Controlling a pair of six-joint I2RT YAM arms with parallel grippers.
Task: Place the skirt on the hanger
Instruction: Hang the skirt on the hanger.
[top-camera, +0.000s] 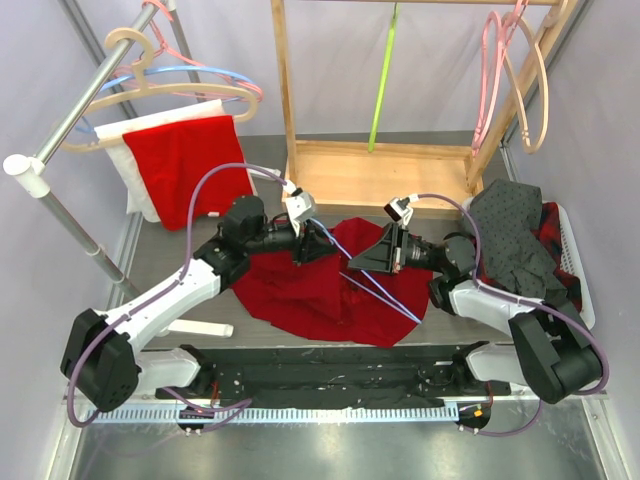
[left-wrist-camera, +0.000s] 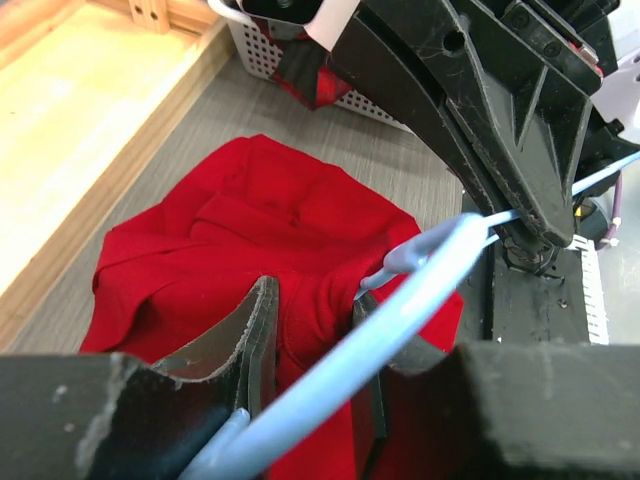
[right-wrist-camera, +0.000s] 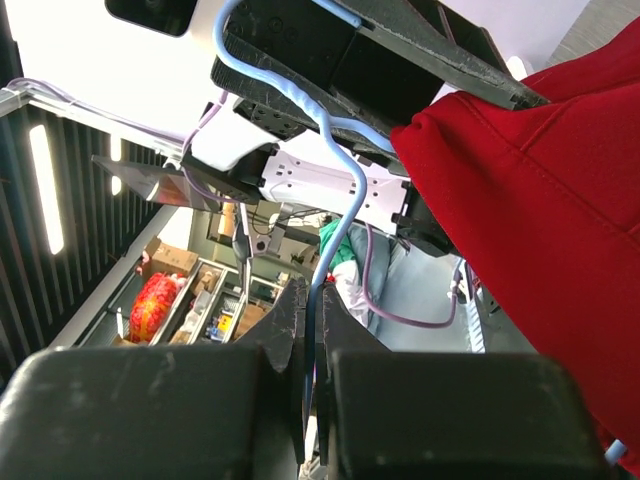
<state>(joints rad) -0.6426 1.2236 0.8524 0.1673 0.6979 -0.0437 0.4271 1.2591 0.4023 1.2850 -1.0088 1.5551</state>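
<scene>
The skirt (top-camera: 310, 290) was found spread at mid-desk (top-camera: 200, 250) between the arms, with one edge raised and pinched in the closed left tool (left-wrist-camera: 312, 300). The blue hanger (left-wrist-camera: 430, 262), which crossed that tool, was held by the right tool (right-wrist-camera: 308, 300), clamped on its wire. It was judged that the raised edge should be held taut and the hanger's arm fed inside the opening, lest the wire snag the cloth.

Grey tabletop (top-camera: 165, 255), pale walls (top-camera: 330, 60); wooden rack (top-camera: 380, 175), metal rail (top-camera: 80, 105)
</scene>
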